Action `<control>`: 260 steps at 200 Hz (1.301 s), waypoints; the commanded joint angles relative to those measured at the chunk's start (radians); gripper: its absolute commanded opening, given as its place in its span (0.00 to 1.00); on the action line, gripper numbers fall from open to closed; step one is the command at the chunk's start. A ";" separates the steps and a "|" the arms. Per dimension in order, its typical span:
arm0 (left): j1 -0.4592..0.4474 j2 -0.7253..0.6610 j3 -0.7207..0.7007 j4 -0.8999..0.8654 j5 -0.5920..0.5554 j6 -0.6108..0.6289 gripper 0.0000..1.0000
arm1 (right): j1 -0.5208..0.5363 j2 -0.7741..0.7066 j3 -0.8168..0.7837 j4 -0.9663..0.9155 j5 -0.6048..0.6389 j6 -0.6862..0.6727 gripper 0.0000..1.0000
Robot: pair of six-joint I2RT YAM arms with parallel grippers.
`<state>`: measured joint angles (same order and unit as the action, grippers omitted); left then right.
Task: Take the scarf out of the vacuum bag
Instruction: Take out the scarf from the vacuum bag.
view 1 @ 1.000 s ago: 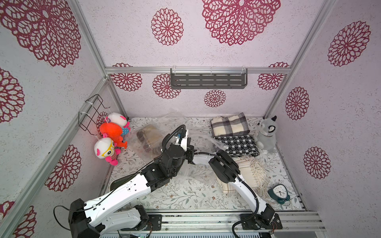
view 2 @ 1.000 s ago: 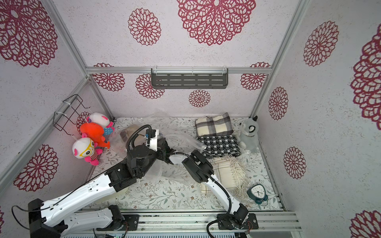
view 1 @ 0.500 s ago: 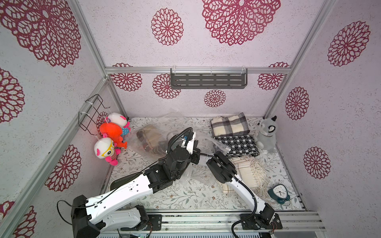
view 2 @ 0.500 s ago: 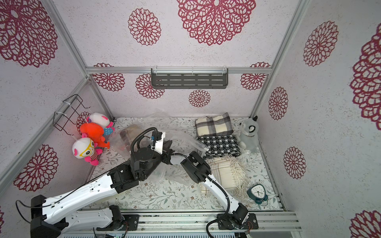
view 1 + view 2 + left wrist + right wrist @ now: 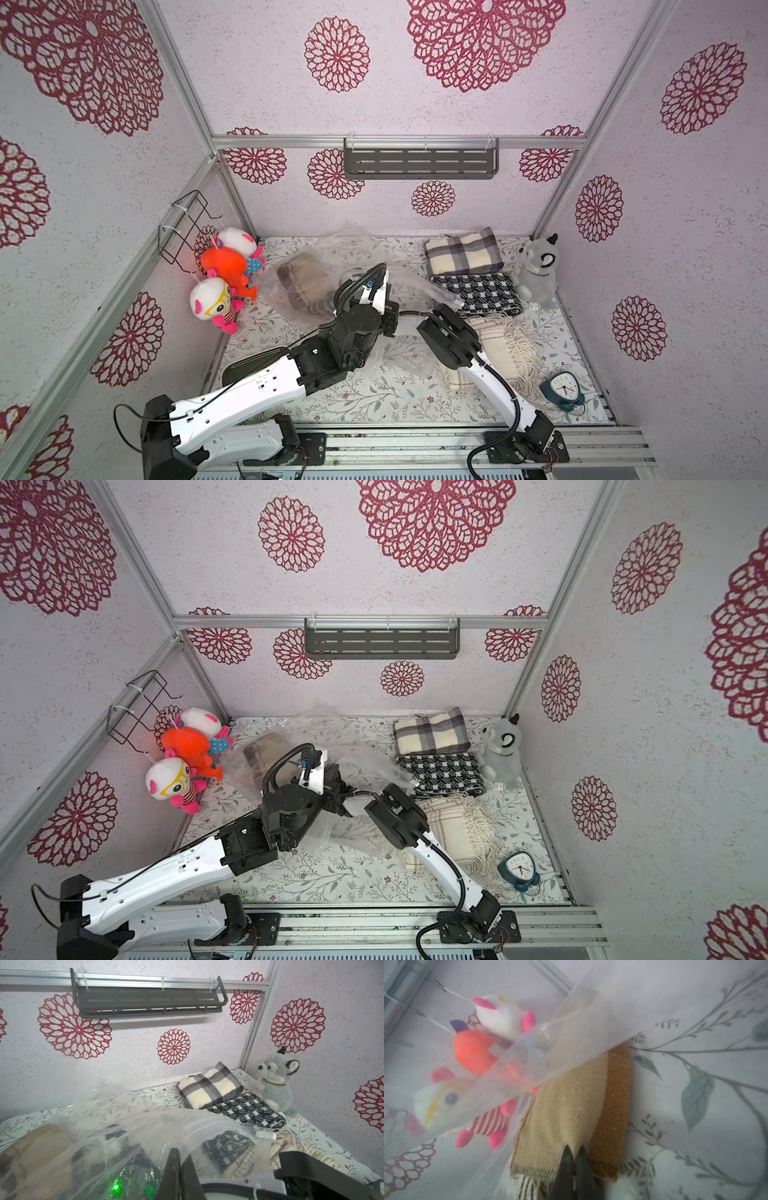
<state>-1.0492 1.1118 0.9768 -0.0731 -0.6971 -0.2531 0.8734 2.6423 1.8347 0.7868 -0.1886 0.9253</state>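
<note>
The soft, light scarf [image 5: 571, 1105] lies in the slippery vacuum bag [image 5: 415, 286] beside the orange plush toy [image 5: 222, 266], best taken at its fringed end, where the right gripper [image 5: 574, 1148] pinches it while the left gripper [image 5: 181, 1154] clamps the bag's film.

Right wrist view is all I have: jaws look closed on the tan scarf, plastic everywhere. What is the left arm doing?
Observer: The left gripper is shut, pinching the film of the vacuum bag.
Operator: Scarf out yet?
Observer: No. In a top view the scarf lies inside the bag, near the plush toys.
Operator: Other scarves around?
Observer: Three folded ones lie outside the bag: the plaid scarf, the black-and-white check scarf and the cream fringed scarf.
</note>
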 commanded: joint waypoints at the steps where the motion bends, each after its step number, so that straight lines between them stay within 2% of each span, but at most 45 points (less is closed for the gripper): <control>1: -0.005 -0.045 0.001 0.022 -0.044 0.021 0.00 | 0.002 -0.046 -0.034 0.000 -0.013 -0.029 0.00; 31: -0.006 -0.051 0.061 -0.015 0.023 0.023 0.00 | 0.005 -0.079 -0.093 0.021 -0.014 -0.032 0.00; 55: 0.002 -0.016 0.061 -0.012 -0.118 0.076 0.00 | 0.005 -0.163 -0.204 0.020 -0.009 -0.061 0.00; 69: 0.023 -0.001 0.036 -0.004 -0.148 0.064 0.00 | 0.006 -0.201 -0.253 0.011 -0.001 -0.074 0.00; 92: 0.062 0.004 -0.014 0.026 -0.096 0.021 0.00 | 0.005 -0.238 -0.295 -0.004 -0.003 -0.091 0.00; 136: 0.095 0.032 -0.010 0.005 -0.117 0.011 0.00 | 0.011 -0.318 -0.368 -0.031 0.000 -0.130 0.00; 260: 0.245 0.043 -0.019 0.011 -0.024 0.004 0.00 | 0.021 -0.467 -0.536 -0.087 0.051 -0.190 0.00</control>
<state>-0.8265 1.1614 0.9653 -0.0727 -0.7391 -0.2474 0.8875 2.2429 1.3109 0.6960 -0.1562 0.7700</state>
